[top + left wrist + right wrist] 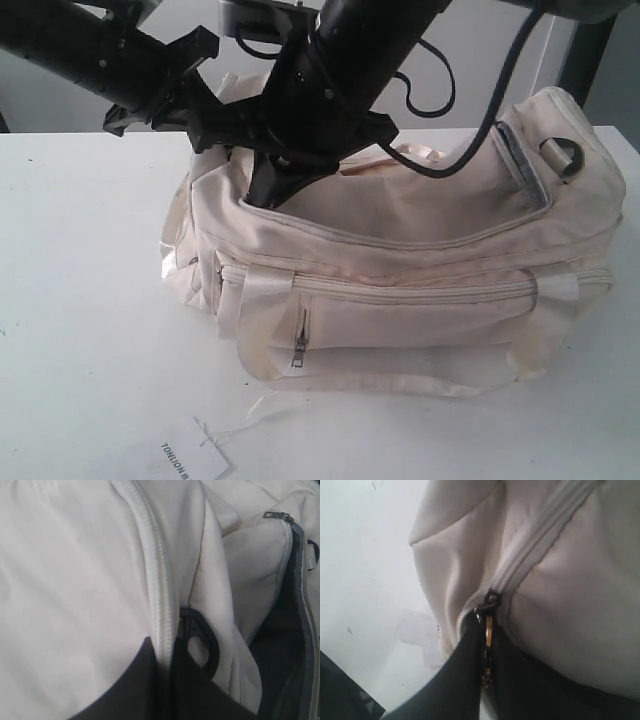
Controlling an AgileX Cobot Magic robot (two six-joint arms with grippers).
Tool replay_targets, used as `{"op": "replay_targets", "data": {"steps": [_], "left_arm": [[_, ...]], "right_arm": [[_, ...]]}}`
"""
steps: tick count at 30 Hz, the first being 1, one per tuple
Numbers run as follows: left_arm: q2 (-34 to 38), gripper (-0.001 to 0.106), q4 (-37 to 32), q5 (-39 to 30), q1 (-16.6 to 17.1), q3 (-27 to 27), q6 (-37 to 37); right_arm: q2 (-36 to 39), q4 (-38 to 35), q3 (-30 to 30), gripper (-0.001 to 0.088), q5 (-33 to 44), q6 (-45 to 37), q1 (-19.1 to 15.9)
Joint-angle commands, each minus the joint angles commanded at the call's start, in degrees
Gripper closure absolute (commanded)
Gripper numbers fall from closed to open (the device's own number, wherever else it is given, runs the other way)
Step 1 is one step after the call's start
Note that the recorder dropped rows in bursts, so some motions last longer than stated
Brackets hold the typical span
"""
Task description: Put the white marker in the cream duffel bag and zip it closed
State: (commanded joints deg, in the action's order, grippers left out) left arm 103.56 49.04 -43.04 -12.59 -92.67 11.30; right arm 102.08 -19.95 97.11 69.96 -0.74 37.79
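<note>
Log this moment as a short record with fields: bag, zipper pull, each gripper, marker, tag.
bag: cream duffel bag lying on the white table
zipper pull: gold ring hanging from the slider
right gripper: fingers shut on the gold ring
left gripper: fingers appear closed on the bag's zipper edge, beside a black buckle
white marker: not in view
paper tag: flat on the table in front of the bag
</note>
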Motion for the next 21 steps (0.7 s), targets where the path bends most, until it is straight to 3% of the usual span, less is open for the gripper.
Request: {"op": "replay_targets", "data": {"steps": [11, 15, 21], "left_arm": [[0.0, 0.105, -1.4, -0.1, 0.0, 0.0, 0.7], [0.0, 0.105, -4.1, -0.6, 0.0, 0.0, 0.7], [0.0, 0.105, -7.2, -1.7, 0.0, 0.0, 0.7]], "right_arm": [[-2.6, 3.4, 0.1, 0.0868, 0.0, -7.4, 0.0], [-3.7, 7.7, 0.1, 0.0868, 0.0, -7.7, 0.0], [-4.5, 8.4, 0.1, 0.0868, 0.0, -8.1, 0.0]]}}
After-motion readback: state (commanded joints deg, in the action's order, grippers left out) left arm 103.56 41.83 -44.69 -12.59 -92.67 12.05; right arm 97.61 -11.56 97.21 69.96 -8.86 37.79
